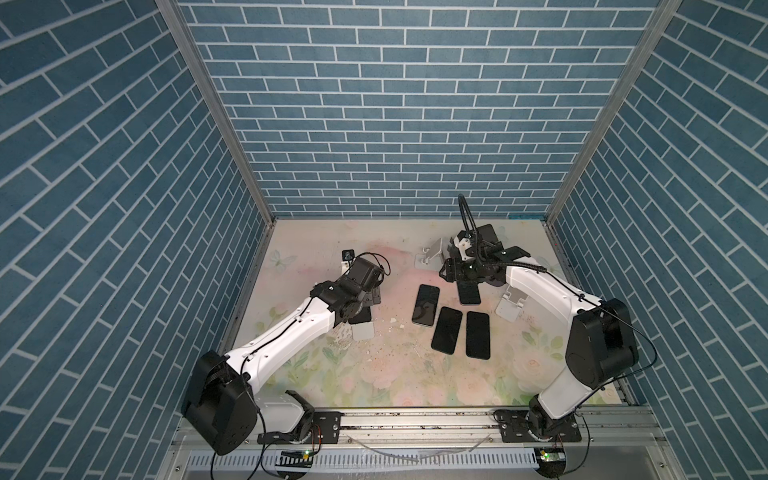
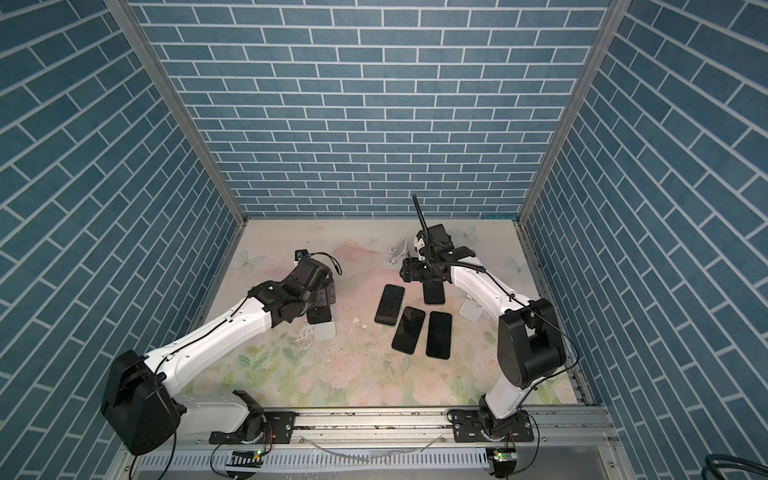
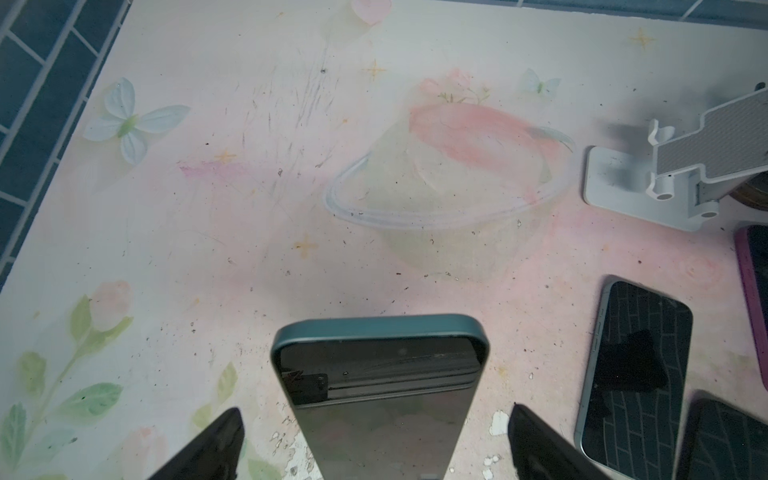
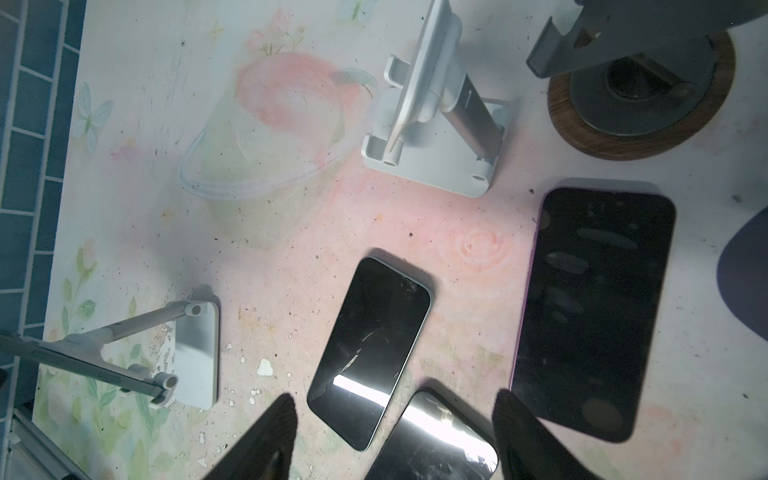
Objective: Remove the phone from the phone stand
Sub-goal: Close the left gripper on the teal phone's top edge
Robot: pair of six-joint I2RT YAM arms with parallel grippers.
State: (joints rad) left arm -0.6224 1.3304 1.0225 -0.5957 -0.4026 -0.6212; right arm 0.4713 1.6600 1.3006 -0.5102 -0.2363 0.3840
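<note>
Teal phone (image 3: 380, 395) on white stand (image 1: 362, 331) | left claw (image 3: 376, 409) released, straddling it | right claw (image 4: 395, 395) released, empty | risk: off-centre clench tips stand

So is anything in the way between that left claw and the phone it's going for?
Nothing visible. The left gripper is open, with its fingers on either side of the teal phone, which leans on its phone stand. Only bare table shows in the gaps.

No text reads clearly; a white mark (image 1: 330, 286) on the left arm (image 1: 291, 328) may be a logo.
</note>
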